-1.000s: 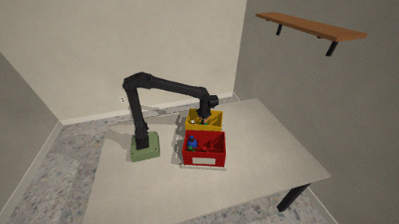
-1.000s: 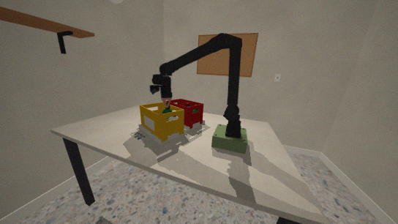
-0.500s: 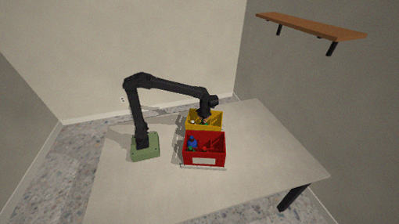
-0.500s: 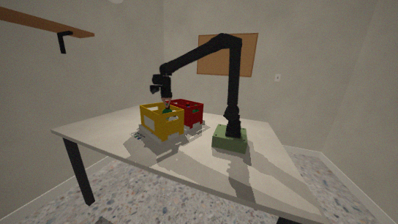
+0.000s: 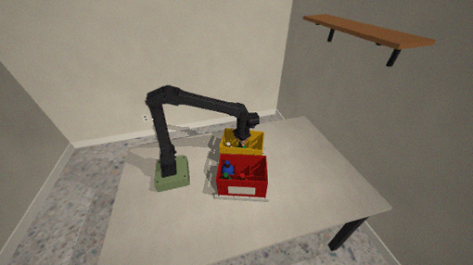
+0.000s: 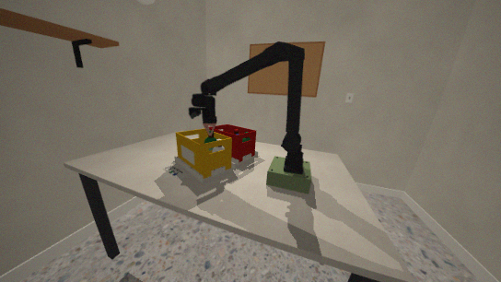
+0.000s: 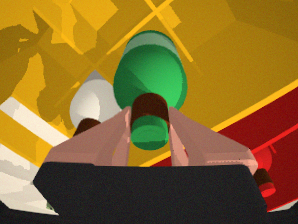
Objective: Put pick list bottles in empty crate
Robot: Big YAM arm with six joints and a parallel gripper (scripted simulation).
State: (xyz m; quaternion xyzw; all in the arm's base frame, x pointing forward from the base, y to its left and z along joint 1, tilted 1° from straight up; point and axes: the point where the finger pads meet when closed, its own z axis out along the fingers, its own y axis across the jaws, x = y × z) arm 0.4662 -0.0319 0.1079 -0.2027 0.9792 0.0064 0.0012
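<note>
- The black tool with pink fingers [image 5: 242, 142] [image 6: 210, 134] is pinching the brown neck of a green, green-capped bottle [image 6: 210, 140] [image 7: 150, 80].
- That bottle is hanging from the gripper inside the yellow open crate [image 5: 241, 151] [image 6: 216, 161] [image 7: 220, 75], beside a white bottle [image 5: 229, 144] [image 7: 94, 102].

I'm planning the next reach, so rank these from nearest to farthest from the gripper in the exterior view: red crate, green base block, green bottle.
1. Green bottle: at the fingertips, inside the yellow crate.
2. Red crate: just behind the yellow crate.
3. Green base block: off to the right, under the arm.
</note>
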